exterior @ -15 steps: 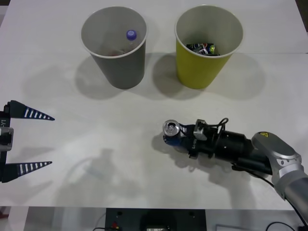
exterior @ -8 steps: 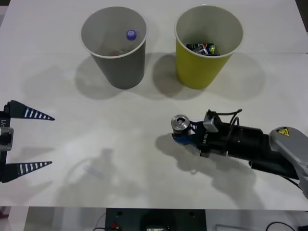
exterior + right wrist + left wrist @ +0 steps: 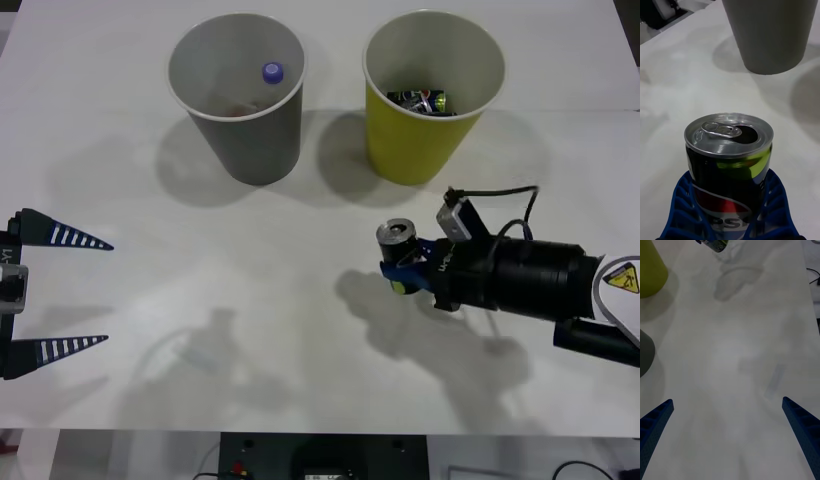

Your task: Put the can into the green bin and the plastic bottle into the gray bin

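Note:
My right gripper (image 3: pixel 404 268) is shut on the can (image 3: pixel 397 240), a dark can with a silver pull-tab top and a red-white-blue logo, held upright above the table right of centre. In the right wrist view the can (image 3: pixel 728 161) stands between my blue fingers (image 3: pixel 679 210). The green bin (image 3: pixel 430 95) stands just beyond it at the back right, with a dark can with green marks (image 3: pixel 420 99) inside. At the back left the gray bin (image 3: pixel 238 95) holds the plastic bottle, whose purple cap (image 3: pixel 272 72) shows. My left gripper (image 3: pixel 58 295) waits open at the left edge.
The table's front edge runs along the bottom of the front view. In the left wrist view the green bin (image 3: pixel 649 268) and the gray bin (image 3: pixel 644 352) sit at one side, with bare table between my open fingers (image 3: pixel 653 427).
My right gripper has lifted the can off the table and carried it right and back toward the green bin. The left arm has not moved.

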Robot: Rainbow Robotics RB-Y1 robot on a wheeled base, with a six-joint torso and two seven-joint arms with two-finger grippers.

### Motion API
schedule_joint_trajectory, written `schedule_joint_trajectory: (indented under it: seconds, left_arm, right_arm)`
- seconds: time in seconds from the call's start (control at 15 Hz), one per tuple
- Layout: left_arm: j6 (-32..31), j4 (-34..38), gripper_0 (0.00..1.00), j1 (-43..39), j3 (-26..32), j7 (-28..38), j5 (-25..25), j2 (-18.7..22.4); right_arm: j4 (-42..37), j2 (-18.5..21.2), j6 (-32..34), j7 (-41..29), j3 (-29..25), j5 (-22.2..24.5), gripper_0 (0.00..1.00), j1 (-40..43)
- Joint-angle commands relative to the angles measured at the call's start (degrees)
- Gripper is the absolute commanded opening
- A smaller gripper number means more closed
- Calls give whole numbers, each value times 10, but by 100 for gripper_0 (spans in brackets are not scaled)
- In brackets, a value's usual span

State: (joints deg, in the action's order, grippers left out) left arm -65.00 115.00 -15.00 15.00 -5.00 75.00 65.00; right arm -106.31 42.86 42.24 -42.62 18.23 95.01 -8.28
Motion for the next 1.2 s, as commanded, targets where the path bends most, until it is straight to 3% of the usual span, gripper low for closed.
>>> schedule_joint_trajectory:
  seconds: [0.07,0.33,0.73,0.93,1.2]
  left_arm:
    - [0,0,100,0,0,0,0,0]
    - [0,0,100,0,0,0,0,0]
    - [0,0,100,0,0,0,0,0]
    - [0,0,100,0,0,0,0,0]
    - [0,0,100,0,0,0,0,0]
  right_arm:
    - [-59,1,83,-164,-44,98,0,0]
    - [-181,-1,211,-407,-111,194,0,-6]
    - [-199,1,255,-423,-194,190,0,-54]
    - [-199,16,318,-423,-224,191,0,-115]
    - [-171,49,378,-424,-222,199,0,-204]
